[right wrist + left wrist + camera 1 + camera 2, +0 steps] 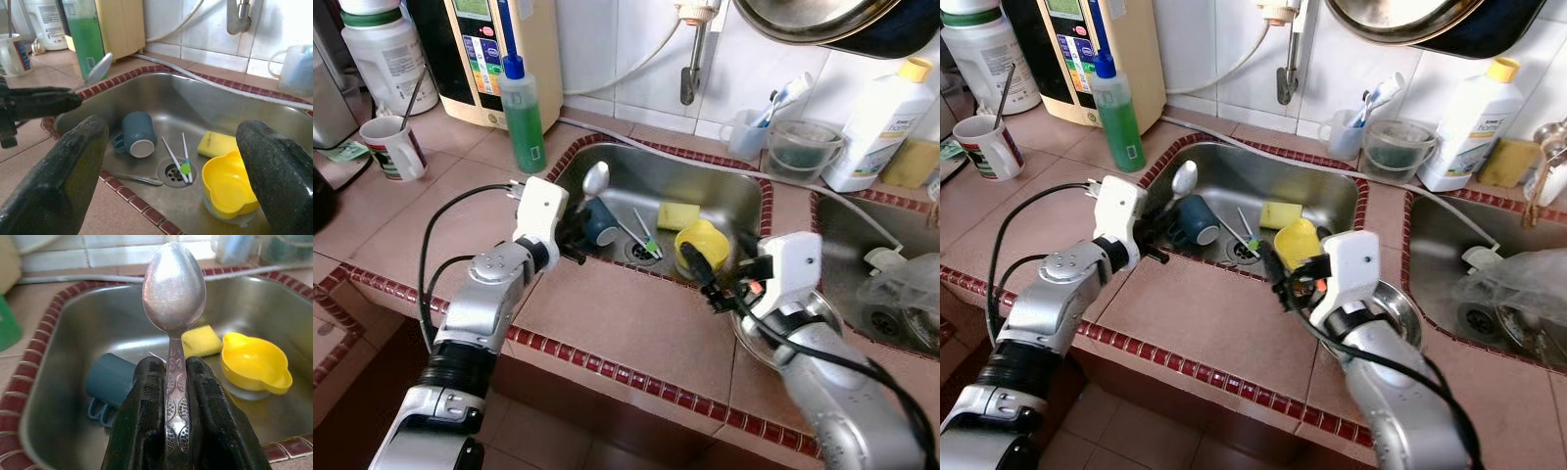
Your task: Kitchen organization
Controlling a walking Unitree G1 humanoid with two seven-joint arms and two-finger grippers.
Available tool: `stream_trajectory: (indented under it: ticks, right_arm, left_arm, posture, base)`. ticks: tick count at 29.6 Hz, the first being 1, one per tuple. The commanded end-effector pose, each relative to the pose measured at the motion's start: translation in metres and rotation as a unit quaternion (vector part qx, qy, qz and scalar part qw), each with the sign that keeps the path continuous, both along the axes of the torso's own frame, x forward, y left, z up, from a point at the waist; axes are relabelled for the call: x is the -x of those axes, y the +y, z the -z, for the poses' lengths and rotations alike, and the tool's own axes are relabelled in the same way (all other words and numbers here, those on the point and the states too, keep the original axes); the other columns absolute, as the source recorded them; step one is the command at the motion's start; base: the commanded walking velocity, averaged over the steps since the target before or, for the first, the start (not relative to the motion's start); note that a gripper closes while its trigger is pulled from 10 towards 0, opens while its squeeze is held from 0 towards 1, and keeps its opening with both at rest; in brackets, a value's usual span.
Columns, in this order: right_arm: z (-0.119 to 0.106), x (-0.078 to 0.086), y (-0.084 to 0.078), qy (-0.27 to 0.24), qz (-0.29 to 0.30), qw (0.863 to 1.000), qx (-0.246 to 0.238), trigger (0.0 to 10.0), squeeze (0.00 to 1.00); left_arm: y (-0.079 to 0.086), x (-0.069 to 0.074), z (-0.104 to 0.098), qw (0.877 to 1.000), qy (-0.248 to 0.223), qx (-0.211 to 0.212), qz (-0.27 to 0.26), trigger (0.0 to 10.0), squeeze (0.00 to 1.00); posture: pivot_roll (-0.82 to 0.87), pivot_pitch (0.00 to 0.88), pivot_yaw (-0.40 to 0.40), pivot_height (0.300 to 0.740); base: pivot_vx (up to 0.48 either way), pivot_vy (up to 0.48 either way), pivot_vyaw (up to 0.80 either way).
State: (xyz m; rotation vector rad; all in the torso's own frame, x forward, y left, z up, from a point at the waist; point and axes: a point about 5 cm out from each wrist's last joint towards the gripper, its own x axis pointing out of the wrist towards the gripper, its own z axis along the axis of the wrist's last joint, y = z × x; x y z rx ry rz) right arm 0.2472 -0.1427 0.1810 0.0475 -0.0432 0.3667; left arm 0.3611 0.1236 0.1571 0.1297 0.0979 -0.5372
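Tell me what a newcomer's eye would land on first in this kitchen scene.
First, the spoon clamped upright by its handle in the left gripper, held above the steel sink. Next, the bright yellow cup in the sink beside a yellow sponge, with a blue mug lying on its side near the drain. The right gripper hangs open at the sink's front edge, over the yellow cup.

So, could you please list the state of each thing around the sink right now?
Left tool: shut on spoon.
Spoon: held, bowl up, above the sink.
Right tool: open, empty.
Blue mug: on its side in sink.
Yellow bowl: upright in sink.
Green soap bottle: upright, capped.
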Motion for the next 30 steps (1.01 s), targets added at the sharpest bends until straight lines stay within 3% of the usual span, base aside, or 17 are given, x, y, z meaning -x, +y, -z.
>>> stream_trajectory:
  ticks: [1, 18, 30]
  right_arm:
    - [-0.003, 0.005, -0.002, 0.001, -0.003, 1.0, 0.0, 10.0, 0.0]
    - [0.001, 0.037, -0.003, 0.054, -0.023, 0.998, 0.005, 10.0, 0.0]
    - [-0.005, 0.049, -0.008, 0.068, -0.012, 0.998, -0.001, 10.0, 0.0]
  left_arm:
    - [-0.008, -0.003, -0.006, 1.0, -0.011, -0.008, 0.02, 10.0, 0.0]
    - [-0.045, -0.021, -0.007, 0.995, -0.011, -0.033, 0.09, 10.0, 0.0]
    - [-0.054, -0.022, 0.008, 0.991, 0.02, -0.059, 0.118, 10.0, 0.0]
  posture:
    - [0.02, 0.082, 0.051, 0.74]
    - [-0.06, 0.13, 0.072, 0.74]
    - [-0.1, 0.178, 0.067, 0.74]
  base:
    - [0.0, 0.0, 0.0]
    - [0.0, 0.0, 0.0]
    - [0.0, 0.0, 0.0]
